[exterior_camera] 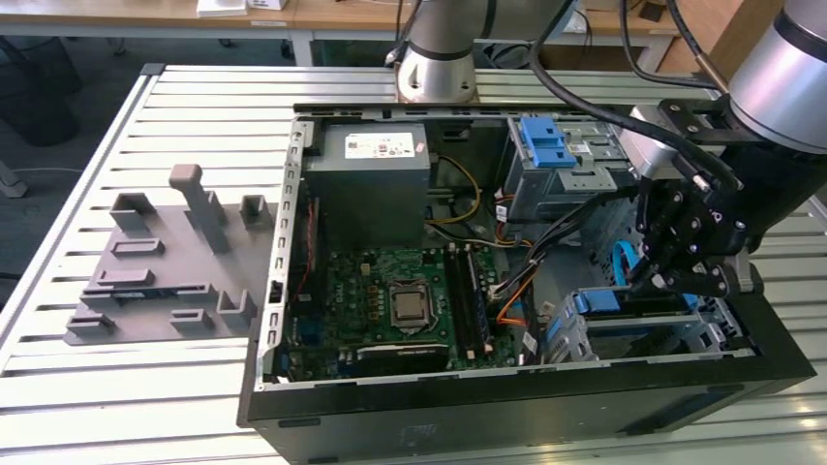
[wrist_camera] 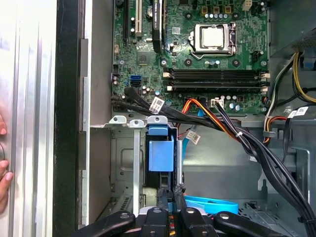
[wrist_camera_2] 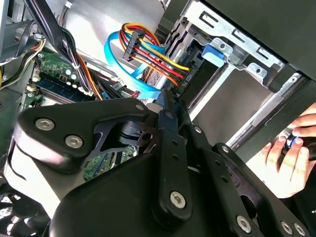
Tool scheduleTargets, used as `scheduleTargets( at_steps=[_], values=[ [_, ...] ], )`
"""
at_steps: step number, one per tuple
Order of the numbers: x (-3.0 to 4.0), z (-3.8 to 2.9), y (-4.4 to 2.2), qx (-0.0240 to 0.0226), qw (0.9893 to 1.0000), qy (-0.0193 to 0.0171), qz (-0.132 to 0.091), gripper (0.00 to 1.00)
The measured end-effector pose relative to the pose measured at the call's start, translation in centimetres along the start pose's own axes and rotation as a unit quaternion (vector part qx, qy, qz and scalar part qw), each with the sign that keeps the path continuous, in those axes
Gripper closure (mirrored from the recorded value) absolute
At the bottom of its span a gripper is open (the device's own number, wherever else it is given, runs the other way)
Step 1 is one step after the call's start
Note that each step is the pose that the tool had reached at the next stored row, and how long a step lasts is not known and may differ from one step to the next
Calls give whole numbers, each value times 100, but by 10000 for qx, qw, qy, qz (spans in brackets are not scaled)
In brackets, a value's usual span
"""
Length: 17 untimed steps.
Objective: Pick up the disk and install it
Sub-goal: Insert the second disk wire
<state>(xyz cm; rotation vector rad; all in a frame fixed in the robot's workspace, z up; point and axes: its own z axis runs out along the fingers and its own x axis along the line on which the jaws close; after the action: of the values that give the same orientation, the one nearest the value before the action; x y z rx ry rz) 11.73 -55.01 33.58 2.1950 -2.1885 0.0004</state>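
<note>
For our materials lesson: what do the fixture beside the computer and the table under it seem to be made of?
Grey fixture: probably matte moulded or printed plastic, uniformly dull with blocky shapes. Table: likely bare metal, with pale ribbed slats that show a soft sheen.

In the exterior view your black gripper (exterior_camera: 689,254) hides only part of the blue-railed disk (exterior_camera: 629,302), so you can see it sitting in the metal bay. A hand (wrist_camera_2: 289,157) is cut off by the second wrist view's edge.

Legible text: "NVIDIA QUADRO" on the graphics card. White sticker (exterior_camera: 383,146) on grey metal box (exterior_camera: 375,189) had print, unreadable. Cable tags (wrist_camera: 157,104) near motherboard (wrist_camera: 197,54) also unreadable.
</note>
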Motion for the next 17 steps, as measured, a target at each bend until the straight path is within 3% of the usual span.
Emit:
scheduleTargets(
  at_steps=[11,17],
  values=[
    [0,-15,0,1,10000,3,0,84],
    [5,-17,9,63,10000,5,-25,84]
  ],
)
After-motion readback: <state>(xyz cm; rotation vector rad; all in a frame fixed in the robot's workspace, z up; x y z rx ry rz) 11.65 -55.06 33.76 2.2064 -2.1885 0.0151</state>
